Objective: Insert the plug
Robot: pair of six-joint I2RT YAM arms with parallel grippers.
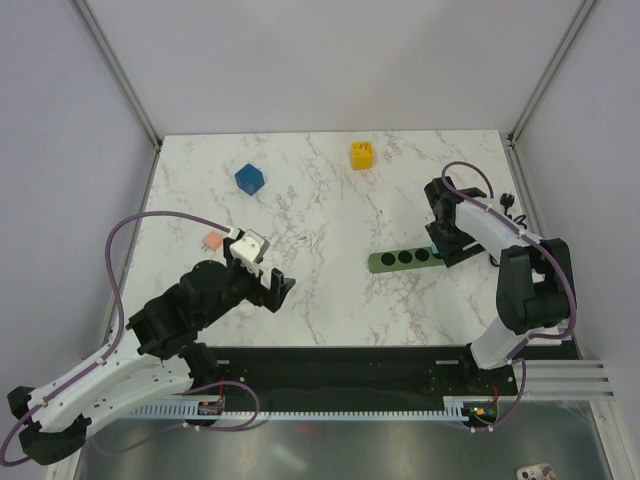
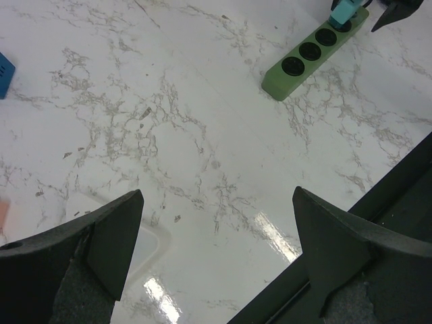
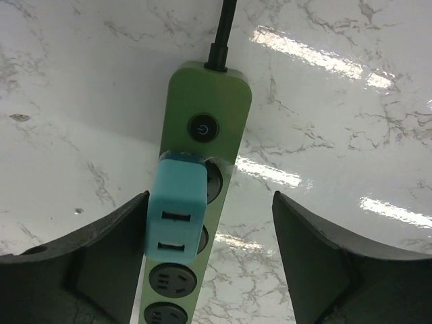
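This was a robotics lab test cell, not a lived-in room. A marble-patterned tabletop sat boxed in by plain pale panels on aluminium posts. The left arm and the right arm were bolted at its near edge to a black base plate, with purple cables looping free and a slotted cable duct below. Only practice pieces lay out, among them a blue cube, a pink piece, a yellow plug and a green socket strip.
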